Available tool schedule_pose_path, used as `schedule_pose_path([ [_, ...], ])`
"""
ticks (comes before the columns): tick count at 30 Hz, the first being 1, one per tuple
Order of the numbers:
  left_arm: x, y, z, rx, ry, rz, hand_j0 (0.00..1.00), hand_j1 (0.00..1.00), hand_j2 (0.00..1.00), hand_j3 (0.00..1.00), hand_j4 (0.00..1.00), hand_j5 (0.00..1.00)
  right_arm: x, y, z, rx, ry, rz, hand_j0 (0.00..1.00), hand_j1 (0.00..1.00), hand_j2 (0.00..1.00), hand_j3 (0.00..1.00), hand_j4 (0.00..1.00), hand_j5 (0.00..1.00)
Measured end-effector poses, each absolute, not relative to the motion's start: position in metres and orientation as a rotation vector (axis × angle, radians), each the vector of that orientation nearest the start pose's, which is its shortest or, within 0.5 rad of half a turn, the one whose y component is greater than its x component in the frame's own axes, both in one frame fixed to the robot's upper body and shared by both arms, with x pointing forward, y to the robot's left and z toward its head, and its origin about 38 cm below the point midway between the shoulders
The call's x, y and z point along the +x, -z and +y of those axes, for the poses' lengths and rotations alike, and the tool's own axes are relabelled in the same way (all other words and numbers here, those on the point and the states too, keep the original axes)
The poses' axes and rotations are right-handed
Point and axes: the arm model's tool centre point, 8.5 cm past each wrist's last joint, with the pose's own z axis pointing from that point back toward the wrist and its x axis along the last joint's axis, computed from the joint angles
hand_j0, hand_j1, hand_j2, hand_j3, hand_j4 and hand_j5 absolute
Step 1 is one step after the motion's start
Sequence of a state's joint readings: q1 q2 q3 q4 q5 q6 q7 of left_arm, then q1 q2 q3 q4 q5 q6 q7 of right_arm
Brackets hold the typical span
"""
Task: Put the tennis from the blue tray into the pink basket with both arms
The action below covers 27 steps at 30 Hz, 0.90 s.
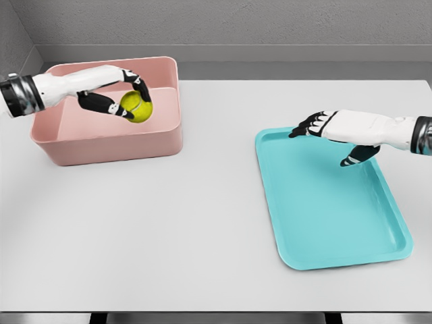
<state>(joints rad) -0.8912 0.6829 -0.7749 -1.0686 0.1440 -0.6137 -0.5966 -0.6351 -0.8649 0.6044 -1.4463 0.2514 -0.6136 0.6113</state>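
Ball (137, 106), yellow-green, held in left hand (120, 99) over pink basket (108, 145), inside its rim line. Gripped between curled dark fingers (143, 88) on top and thumb below. Looks clear of basket floor, but hard to confirm contact from head view. Left arm enters from left edge, crosses above basket's left wall, forearm nearly level.

Basket at upper left of white table (169, 236), rectangular, upright, far edge close to table's back edge.

Right hand (334, 128) above far end of blue tray (324, 202), holding nothing. Fingers (304, 128) extended and loosely spread, pointing left toward basket; thumb hangs down over tray surface. Not possible to tell whether touching tray or hovering. Right arm enters from right edge, roughly level.

Tray on right half of table, long axis running away from camera, slightly rotated, near corner toward front right. Lies flat, raised rim all round.

Basket and tray well apart, bare table between. Hands well apart too, one over each container.

Grey wall behind table.
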Motion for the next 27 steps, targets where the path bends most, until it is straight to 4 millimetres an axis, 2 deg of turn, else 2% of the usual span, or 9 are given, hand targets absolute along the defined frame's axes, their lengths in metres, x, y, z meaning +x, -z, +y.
schedule_pose_path([
  [1, 0.501, -0.242, 0.299, 0.042, 1.631, -1.636, 0.52, 0.52, 0.52, 0.52, 0.52, 0.52, 0.427, -0.221, -0.317, -0.286, -2.063, -1.397, 1.00, 1.00, 1.00, 1.00, 1.00, 1.00],
  [2, 0.501, -0.242, 0.300, 0.044, 1.628, -1.634, 0.56, 0.56, 0.56, 0.56, 0.56, 0.56, 0.427, -0.221, -0.316, -0.285, -2.063, -1.398, 1.00, 1.00, 1.00, 1.00, 1.00, 1.00],
  [3, 0.501, -0.241, 0.301, 0.045, 1.626, -1.632, 0.71, 0.71, 0.71, 0.71, 0.71, 0.71, 0.427, -0.221, -0.316, -0.284, -2.063, -1.399, 1.00, 1.00, 1.00, 1.00, 1.00, 1.00],
  [4, 0.503, -0.247, 0.302, 0.057, 1.623, -1.641, 1.00, 1.00, 1.00, 1.00, 1.00, 1.00, 0.427, -0.221, -0.316, -0.284, -2.063, -1.399, 1.00, 1.00, 1.00, 1.00, 1.00, 1.00],
  [13, 0.505, -0.254, 0.315, 0.085, 1.557, -1.679, 1.00, 1.00, 1.00, 1.00, 1.00, 1.00, 0.427, -0.221, -0.315, -0.282, -2.063, -1.401, 1.00, 1.00, 1.00, 1.00, 1.00, 1.00],
  [19, 0.489, -0.236, 0.337, 0.051, 1.496, -1.657, 1.00, 1.00, 1.00, 1.00, 1.00, 1.00, 0.428, -0.223, -0.315, -0.285, -2.060, -1.407, 1.00, 1.00, 1.00, 1.00, 1.00, 1.00],
  [24, 0.478, -0.242, 0.349, 0.077, 1.504, -1.661, 1.00, 1.00, 1.00, 1.00, 1.00, 1.00, 0.426, -0.222, -0.317, -0.275, -2.054, -1.408, 1.00, 1.00, 1.00, 1.00, 1.00, 1.00],
  [27, 0.466, -0.239, 0.355, 0.077, 1.526, -1.641, 1.00, 1.00, 1.00, 1.00, 1.00, 1.00, 0.420, -0.223, -0.332, -0.267, -2.030, -1.387, 1.00, 1.00, 1.00, 1.00, 1.00, 1.00],
])
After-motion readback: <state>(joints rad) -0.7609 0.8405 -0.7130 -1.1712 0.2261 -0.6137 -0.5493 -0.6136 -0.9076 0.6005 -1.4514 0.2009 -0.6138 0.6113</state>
